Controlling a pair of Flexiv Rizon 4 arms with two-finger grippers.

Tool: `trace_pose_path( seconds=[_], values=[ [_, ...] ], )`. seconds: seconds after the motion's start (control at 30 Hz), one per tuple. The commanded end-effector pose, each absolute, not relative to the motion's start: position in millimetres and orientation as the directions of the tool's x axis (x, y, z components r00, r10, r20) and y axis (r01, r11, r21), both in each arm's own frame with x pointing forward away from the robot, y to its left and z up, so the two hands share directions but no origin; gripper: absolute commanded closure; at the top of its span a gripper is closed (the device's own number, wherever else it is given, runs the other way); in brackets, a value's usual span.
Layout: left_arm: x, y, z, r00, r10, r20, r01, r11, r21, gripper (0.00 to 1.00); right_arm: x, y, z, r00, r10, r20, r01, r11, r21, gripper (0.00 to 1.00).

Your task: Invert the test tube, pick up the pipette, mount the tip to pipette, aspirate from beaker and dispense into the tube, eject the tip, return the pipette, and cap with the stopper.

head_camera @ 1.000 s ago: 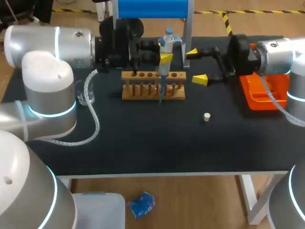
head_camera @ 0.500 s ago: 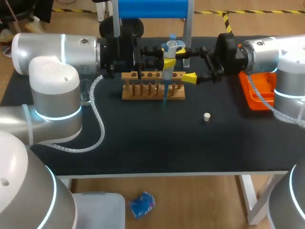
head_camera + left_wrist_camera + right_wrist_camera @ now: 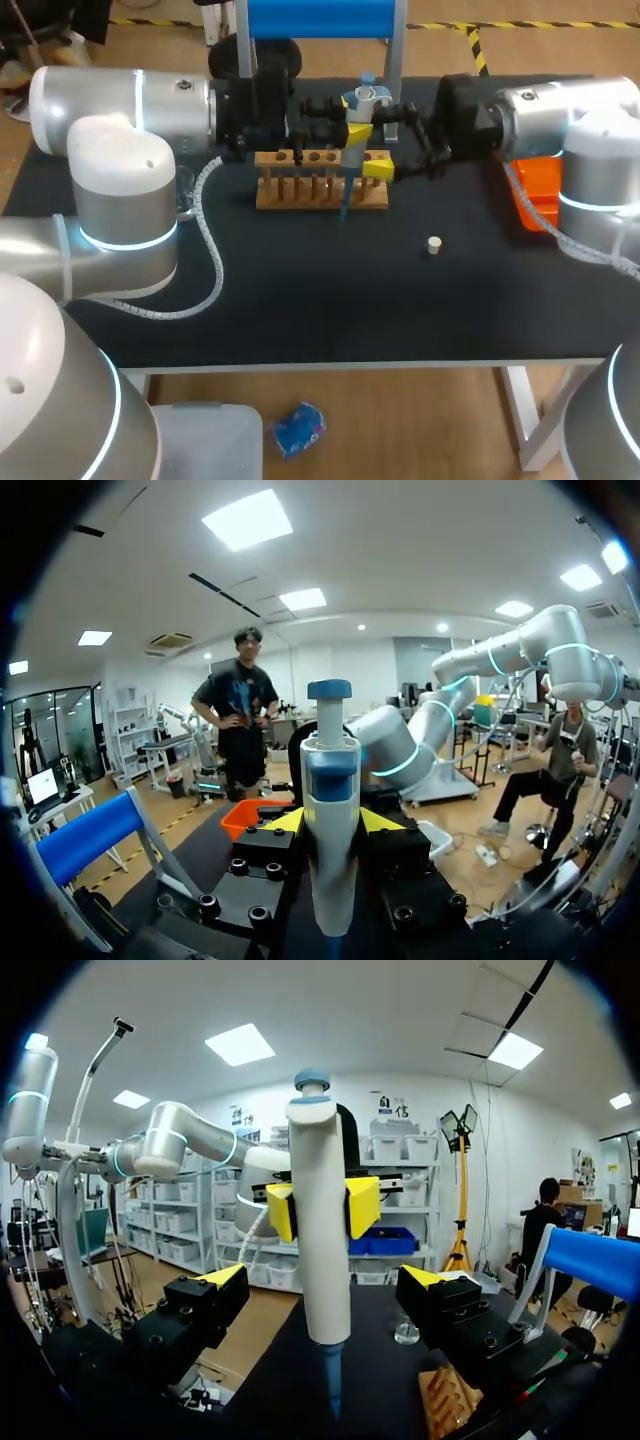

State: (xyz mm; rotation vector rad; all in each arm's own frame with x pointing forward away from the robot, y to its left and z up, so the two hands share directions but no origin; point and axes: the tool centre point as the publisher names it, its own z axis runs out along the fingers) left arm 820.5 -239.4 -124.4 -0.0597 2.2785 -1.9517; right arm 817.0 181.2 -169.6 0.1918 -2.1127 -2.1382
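My left tool (image 3: 331, 822) is clamped on the pipette (image 3: 320, 1190), one yellow pad on each side of the white body, and holds it upright above the far side of the bench (image 3: 300, 290), over the wooden rack (image 3: 320, 190). The pipette's long axis runs straight up and down, plunger on top, and the blue tip (image 3: 333, 1380) is mounted and points down toward the rack's front edge. My right tool (image 3: 325, 1278) comes in level from the right with its fingers apart. The pipette stands just ahead of it, in line with the gap, and neither finger touches it. So the left arm carries the pipette and the right is the free one close by. I judge that what comes next turns on this crossing: my right fingers lie across an upright shaft, below the left tool's grip, so closing would catch the lower body. I cannot tell whether the tip is over a tube. The stopper (image 3: 433, 244) lies alone on the bench, well apart, nearer my right side
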Motion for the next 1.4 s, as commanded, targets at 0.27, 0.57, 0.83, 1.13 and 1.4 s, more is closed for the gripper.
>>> trace_pose_path(
  seconds=[0.27,0.57,0.83,1.13,1.4],
  values=[
    [820.4,-240.4,-124.8,-0.989,-0.124,-0.082,0.062,0.155,-0.986,1.0,811.3,188.3,-167.9,-0.986,-0.166,-0.018,-0.013,-0.025,1.0,0.0],
    [820.4,-240.4,-124.8,-0.989,-0.124,-0.082,0.062,0.155,-0.986,1.0,811.9,189.4,-165.2,-0.985,-0.171,-0.022,-0.016,-0.032,0.999,0.49],
    [820.4,-240.4,-124.8,-0.989,-0.124,-0.082,0.062,0.155,-0.986,1.0,812.0,190.4,-163.5,-0.983,-0.18,-0.014,-0.006,-0.046,0.999,0.5],
    [820.4,-240.4,-124.8,-0.989,-0.124,-0.082,0.062,0.155,-0.986,1.0,812.3,191.7,-162.3,-0.983,-0.185,-0.008,0.002,-0.055,0.998,0.64],
    [820.4,-240.4,-124.8,-0.989,-0.124,-0.082,0.062,0.155,-0.986,1.0,814.2,192.4,-162.9,-0.983,-0.185,-0.001,0.011,-0.065,0.998,1.0]
  ],
)
